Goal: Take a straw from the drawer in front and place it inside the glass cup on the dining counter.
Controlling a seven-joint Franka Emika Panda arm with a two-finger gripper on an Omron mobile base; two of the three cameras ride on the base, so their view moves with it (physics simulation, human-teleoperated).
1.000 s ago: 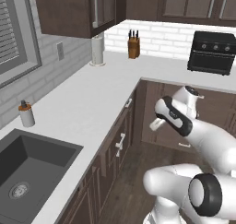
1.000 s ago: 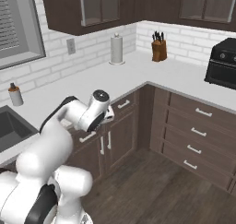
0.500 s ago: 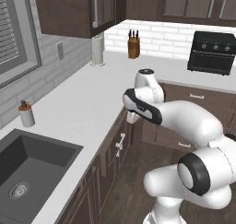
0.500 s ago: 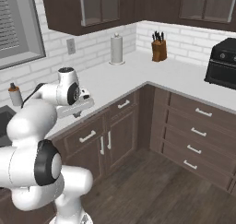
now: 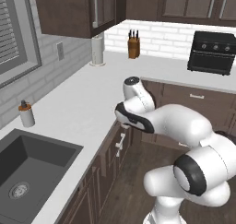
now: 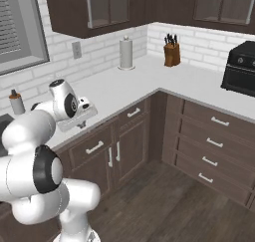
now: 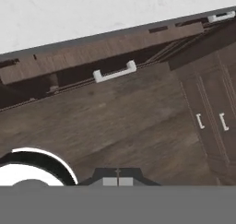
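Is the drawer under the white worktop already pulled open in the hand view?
Yes, the drawer sits slightly open under the white worktop, its silver bar handle in view and some brown inside showing.

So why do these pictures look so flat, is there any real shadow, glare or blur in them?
Left base view: even, soft light, no glare on the white worktop; the dark sink is only mildly shaded. Right base view: sharp all over, with faint shade under the upper cabinets. Hand view: tilted and slightly soft, with dark gaps around the drawer and its handle.
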